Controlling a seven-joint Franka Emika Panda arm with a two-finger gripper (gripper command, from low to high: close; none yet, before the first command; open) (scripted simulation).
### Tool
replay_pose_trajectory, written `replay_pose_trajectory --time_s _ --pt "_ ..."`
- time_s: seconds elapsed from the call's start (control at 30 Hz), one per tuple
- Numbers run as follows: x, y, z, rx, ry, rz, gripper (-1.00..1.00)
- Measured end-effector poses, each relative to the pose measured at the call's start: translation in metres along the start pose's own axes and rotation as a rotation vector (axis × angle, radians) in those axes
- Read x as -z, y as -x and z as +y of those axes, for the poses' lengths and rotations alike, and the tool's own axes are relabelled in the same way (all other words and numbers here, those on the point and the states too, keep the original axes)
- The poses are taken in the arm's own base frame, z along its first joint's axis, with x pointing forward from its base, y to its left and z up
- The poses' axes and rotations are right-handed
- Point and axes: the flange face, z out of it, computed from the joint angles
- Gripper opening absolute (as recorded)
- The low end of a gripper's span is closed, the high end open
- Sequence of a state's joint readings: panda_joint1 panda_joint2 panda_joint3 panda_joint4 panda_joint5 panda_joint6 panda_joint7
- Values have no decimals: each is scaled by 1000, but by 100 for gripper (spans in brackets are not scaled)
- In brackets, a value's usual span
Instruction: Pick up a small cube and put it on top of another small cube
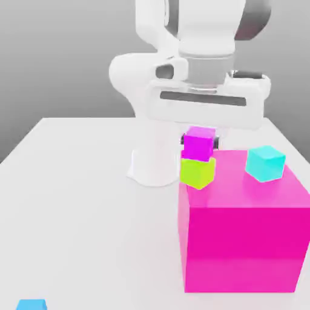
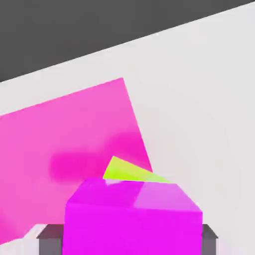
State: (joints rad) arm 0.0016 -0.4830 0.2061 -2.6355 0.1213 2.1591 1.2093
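- Two small cubes stacked: small magenta cube (image 1: 198, 144) sits on top of lime cube (image 1: 197, 172), roughly square, touching.
- Stack seen at far corner of big magenta block (image 1: 242, 242), on exterior view's left; resting on block or on table (image 1: 79, 200) behind it, can't tell.
- Gripper (image 1: 200, 140) pointing down, directly over stack, straddling small magenta cube.
- Jaws: clamped or let go, can't tell.
- Cyan cube (image 1: 264, 163) on block top, toward exterior view's right, well apart from stack.
- 2nd cyan cube (image 1: 30, 304) on table, near edge, exterior view's left.
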Motion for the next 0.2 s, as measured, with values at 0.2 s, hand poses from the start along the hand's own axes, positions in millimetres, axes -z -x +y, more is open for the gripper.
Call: replay_pose_trajectory --time_s 0.2 --pt "32 0 0 3 3 4 100"
